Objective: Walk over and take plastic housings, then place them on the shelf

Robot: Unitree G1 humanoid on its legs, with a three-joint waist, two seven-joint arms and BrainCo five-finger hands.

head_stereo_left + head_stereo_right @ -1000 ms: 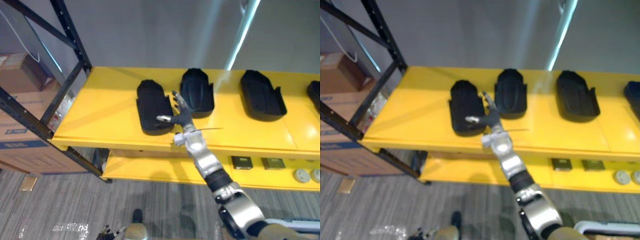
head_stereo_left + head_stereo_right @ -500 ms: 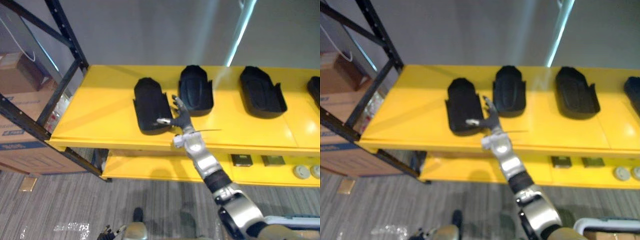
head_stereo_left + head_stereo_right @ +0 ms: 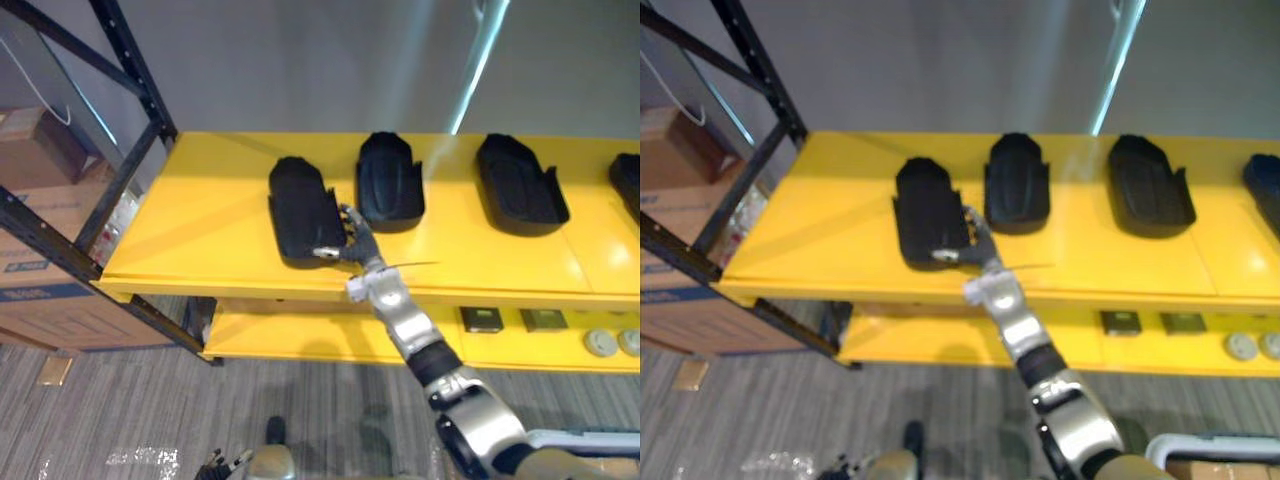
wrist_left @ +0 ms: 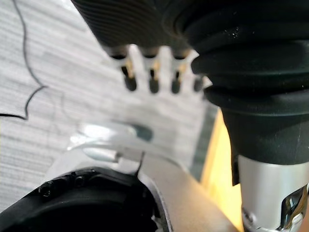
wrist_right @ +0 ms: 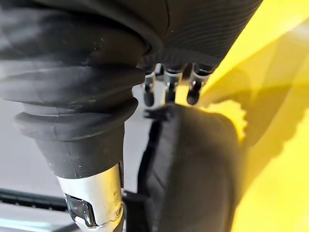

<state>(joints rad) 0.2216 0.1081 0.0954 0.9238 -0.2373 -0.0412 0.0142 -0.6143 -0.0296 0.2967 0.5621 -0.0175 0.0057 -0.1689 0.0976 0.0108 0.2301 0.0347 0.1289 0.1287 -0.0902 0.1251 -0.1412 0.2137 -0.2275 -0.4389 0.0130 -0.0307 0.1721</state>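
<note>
At the near right corner of the leftmost housing (image 3: 300, 205), the right hand (image 3: 347, 240) now makes contact. One second ago it was already at that corner with the thumb over the housing's edge; it has since mostly moved down. The housing itself has not visibly moved.

Fingers (image 5: 166, 89): relaxed and fairly straight, tips resting on the rim of the leftmost housing. The thumb lies along its near end. They are not wrapped round the part, so nothing is gripped.

Location of the task part: flat on the top level of the shelf, close to the front edge. A second housing (image 3: 390, 180) lies just to the right of the leftmost housing and further back. A third housing (image 3: 520, 185) lies well to the right of it.

Meaning for the task: placement of this part appears complete. The renewed contact most likely serves to nudge or square the leftmost housing, not to lift it.

The left hand (image 4: 152, 82) hangs over the floor, fingers straight and empty.
</note>
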